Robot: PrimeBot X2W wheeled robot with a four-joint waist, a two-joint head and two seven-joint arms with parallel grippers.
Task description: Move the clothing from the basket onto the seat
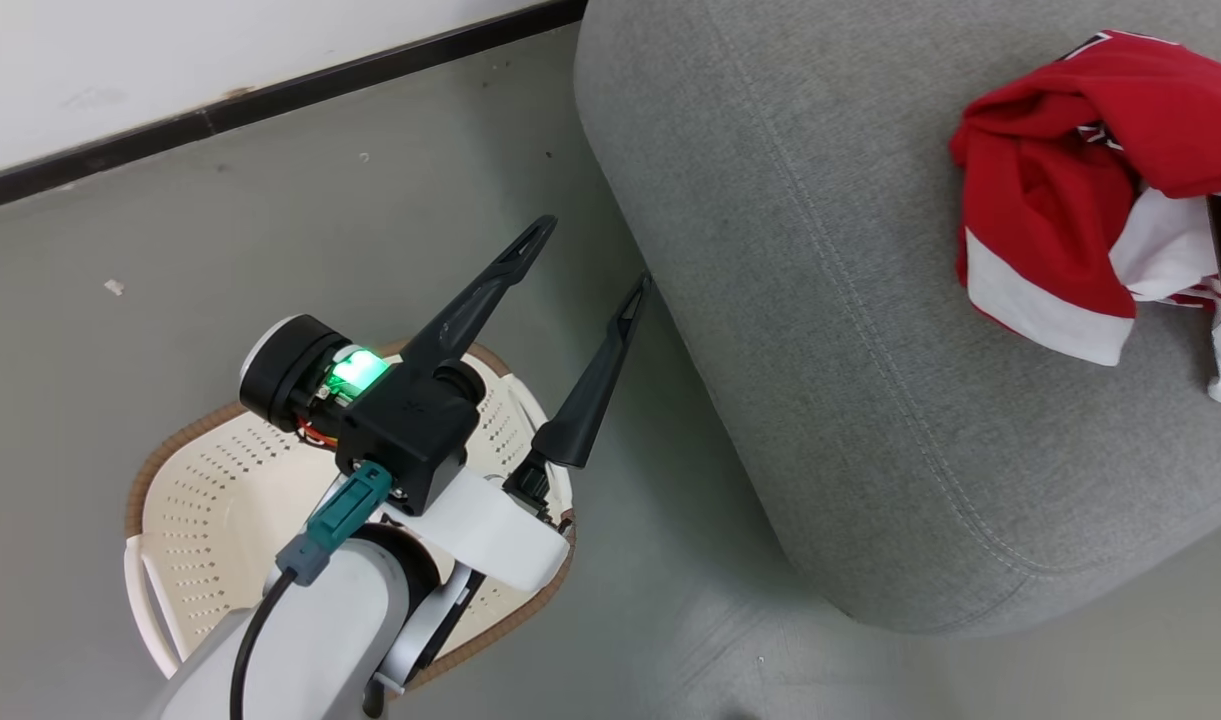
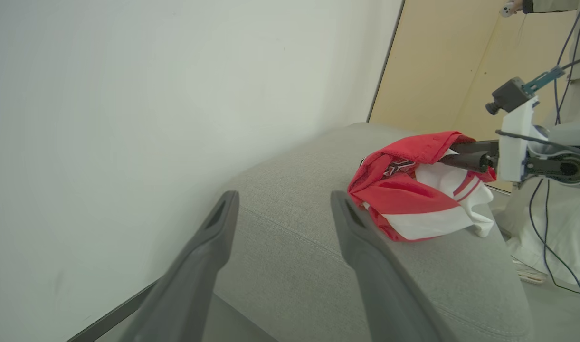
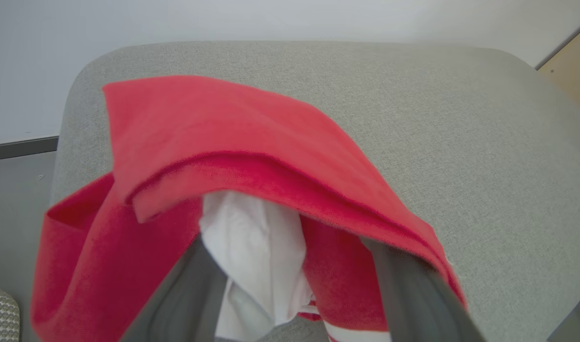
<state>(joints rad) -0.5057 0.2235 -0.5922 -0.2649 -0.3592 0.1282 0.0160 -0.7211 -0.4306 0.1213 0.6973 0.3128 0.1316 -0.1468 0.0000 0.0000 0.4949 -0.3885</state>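
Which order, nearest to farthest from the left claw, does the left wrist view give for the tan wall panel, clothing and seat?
1. Seat: its near edge lies just ahead of the left claw.
2. Clothing: farther on, heaped on the seat's right side.
3. Tan wall panel: behind the seat, upper right.

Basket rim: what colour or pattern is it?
Brown, woven-look. The basket rim shows best in the head view.

crumpled red clothing (image 1: pixel 1060 200) with white bands lies heaped on the grey woven seat (image 1: pixel 850 350); the cream perforated basket (image 1: pixel 200 500), brown-rimmed, stands on the floor near the seat's corner.
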